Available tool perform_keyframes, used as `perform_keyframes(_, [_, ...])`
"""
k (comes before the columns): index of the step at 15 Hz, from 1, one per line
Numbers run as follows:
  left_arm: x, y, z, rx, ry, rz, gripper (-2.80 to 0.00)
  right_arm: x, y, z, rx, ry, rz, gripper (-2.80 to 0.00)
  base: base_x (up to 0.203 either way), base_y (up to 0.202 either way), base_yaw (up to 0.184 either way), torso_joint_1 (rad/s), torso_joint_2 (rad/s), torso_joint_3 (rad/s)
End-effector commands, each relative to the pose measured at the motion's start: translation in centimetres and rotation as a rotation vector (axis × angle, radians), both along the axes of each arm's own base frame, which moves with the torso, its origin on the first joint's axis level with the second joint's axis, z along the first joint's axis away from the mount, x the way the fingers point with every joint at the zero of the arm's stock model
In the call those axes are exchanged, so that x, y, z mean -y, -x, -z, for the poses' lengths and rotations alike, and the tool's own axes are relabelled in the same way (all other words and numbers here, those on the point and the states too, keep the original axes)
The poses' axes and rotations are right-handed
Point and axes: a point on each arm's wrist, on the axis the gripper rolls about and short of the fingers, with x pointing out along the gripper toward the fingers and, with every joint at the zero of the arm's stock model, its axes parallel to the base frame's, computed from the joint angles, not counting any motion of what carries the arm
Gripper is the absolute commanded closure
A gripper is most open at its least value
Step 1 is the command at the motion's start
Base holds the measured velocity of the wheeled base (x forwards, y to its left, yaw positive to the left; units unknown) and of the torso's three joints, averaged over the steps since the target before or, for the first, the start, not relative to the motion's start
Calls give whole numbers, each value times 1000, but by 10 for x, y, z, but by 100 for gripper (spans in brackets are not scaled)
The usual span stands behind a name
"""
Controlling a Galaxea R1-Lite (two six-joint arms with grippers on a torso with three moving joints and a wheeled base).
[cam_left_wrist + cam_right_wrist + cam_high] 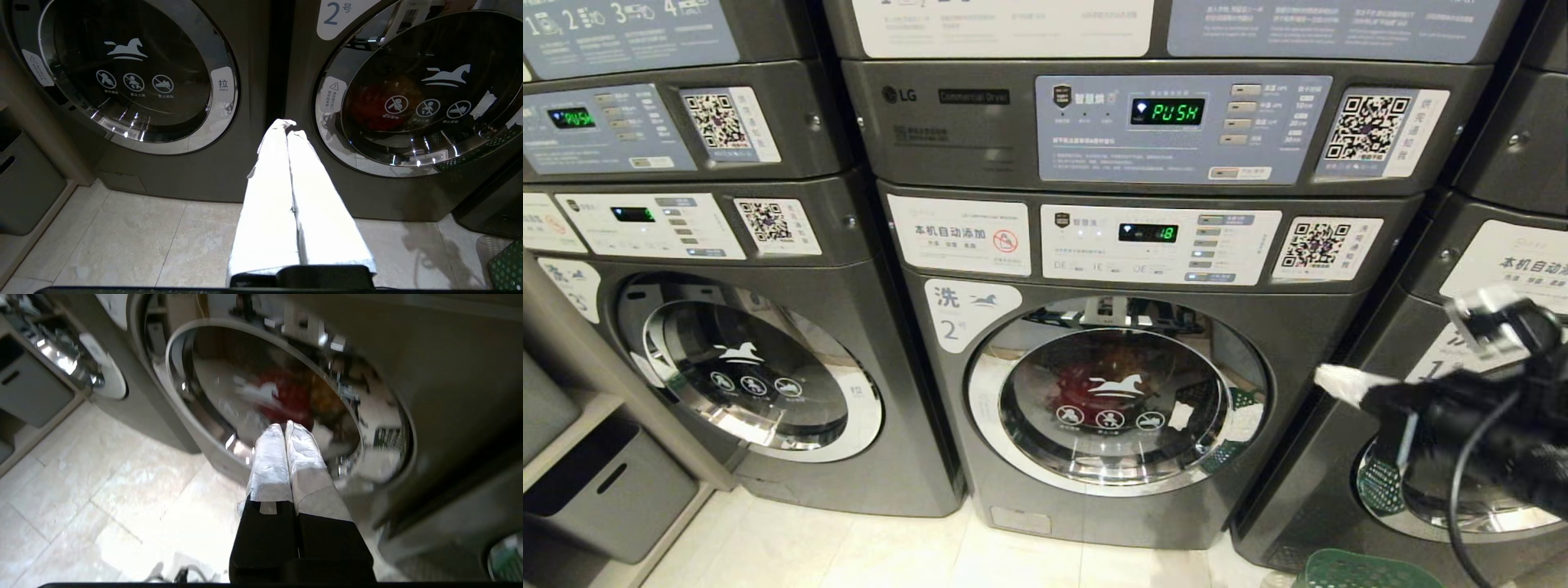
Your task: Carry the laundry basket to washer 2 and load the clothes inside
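Observation:
Washer 2 stands in the middle of the head view with its round glass door closed. Behind the glass lie the clothes, red with some orange. Only the rim of the green laundry basket shows, on the floor at the lower right. My right gripper hangs shut and empty in front of the machine's right edge, its white-taped fingers pointing at the door. The left gripper is shut with nothing in it, low before the gap between the left machine and washer 2.
Alike machines stand left and right of washer 2, with dryers stacked above. A grey solid bin sits in a shelf at the far left. Pale tile floor runs before the machines.

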Motion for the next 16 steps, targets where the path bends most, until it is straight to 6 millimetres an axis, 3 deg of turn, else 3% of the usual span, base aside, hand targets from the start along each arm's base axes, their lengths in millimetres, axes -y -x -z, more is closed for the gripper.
perform_keyframes(1, [0, 0, 2, -6, 0, 0, 0, 16, 70, 17, 48, -3, 6, 0, 0, 0, 0, 0, 0, 0])
perform_keyframes(5, [0, 0, 2, -6, 0, 1, 0, 36, 143, 54, 9, 21, 76, 0, 0, 0, 0, 0, 0, 0])
perform_keyframes(7, [0, 0, 2, -6, 0, 1, 0, 41, 169, 76, -112, 55, 126, 0, 0, 0, 0, 0, 0, 0])
perform_keyframes(9, [0, 0, 2, -6, 0, 0, 0, 43, 184, 85, -124, 89, 185, 0, 0, 0, 0, 0, 0, 0])
perform_keyframes(13, [0, 0, 2, -6, 0, 0, 0, 43, 209, 87, 181, 147, 237, 0, 0, 0, 0, 0, 0, 0])
perform_keyframes(16, [0, 0, 2, -6, 0, 0, 0, 46, 210, 95, 272, 212, 352, 0, 0, 0, 0, 0, 0, 0])
